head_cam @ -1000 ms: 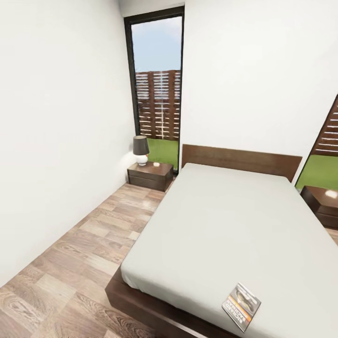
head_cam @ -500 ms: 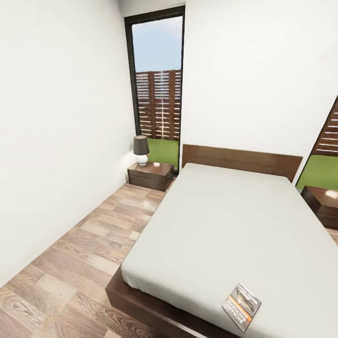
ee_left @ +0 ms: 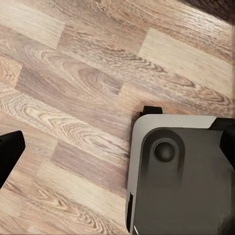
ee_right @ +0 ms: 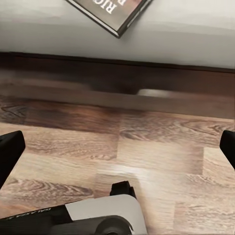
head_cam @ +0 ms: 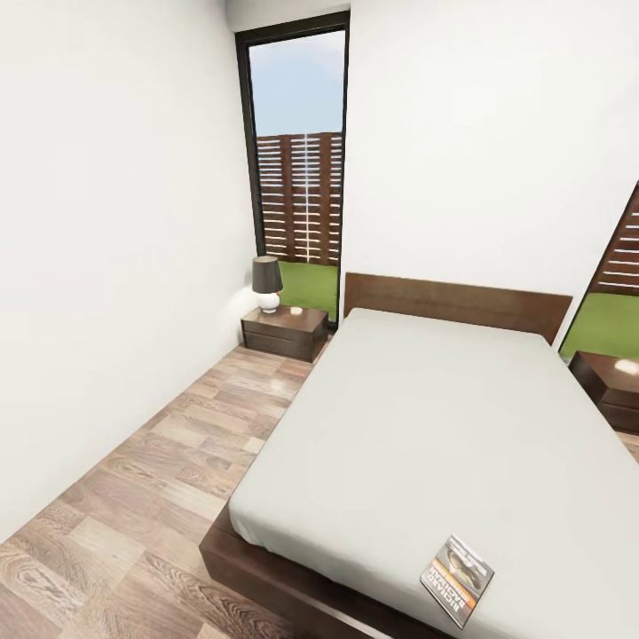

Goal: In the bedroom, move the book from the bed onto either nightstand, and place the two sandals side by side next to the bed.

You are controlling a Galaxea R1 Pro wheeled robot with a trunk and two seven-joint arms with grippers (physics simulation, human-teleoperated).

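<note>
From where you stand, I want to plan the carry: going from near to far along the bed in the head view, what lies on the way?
Book near the foot of the bed → bare mattress → headboard → white wall.

Floor: wood-plank floor (ee_left: 83, 83), grain running diagonally, bare.
Robot base: grey-and-white rounded base (ee_left: 181, 181) at 5 o'clock, resting on planks.
Left gripper: dark fingertips (ee_left: 10, 149) at frame edges, spread wide.
</note>
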